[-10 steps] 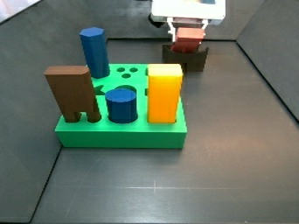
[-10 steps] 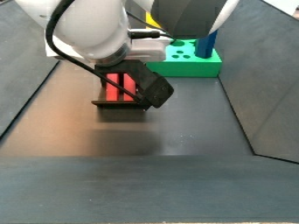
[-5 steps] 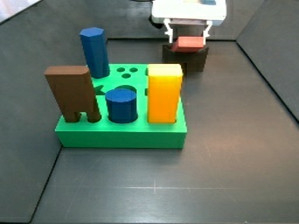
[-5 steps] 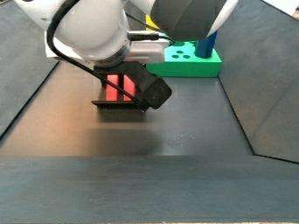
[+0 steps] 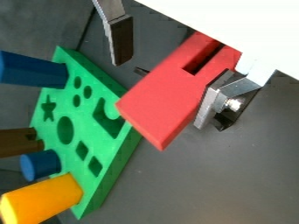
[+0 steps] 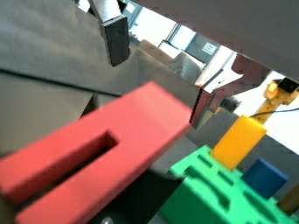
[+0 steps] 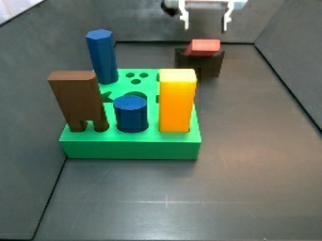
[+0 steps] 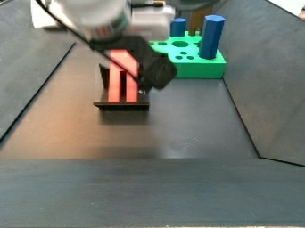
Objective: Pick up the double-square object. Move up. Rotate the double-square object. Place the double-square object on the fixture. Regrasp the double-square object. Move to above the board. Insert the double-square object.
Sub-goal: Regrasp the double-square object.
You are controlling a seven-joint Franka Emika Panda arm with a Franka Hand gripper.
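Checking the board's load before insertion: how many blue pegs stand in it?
2. A tall blue peg stands at the green board's far corner; a short blue peg stands beside the yellow block. None seem hidden. The pincer is above the fixture.

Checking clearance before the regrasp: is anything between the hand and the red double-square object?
Nothing. In a side view the hand hangs open above the double-square object, which rests on the fixture; only bare air separates them.

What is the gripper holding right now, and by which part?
Nothing. The gripper is open above the double-square object, which rests on the fixture, clear of both fingers.
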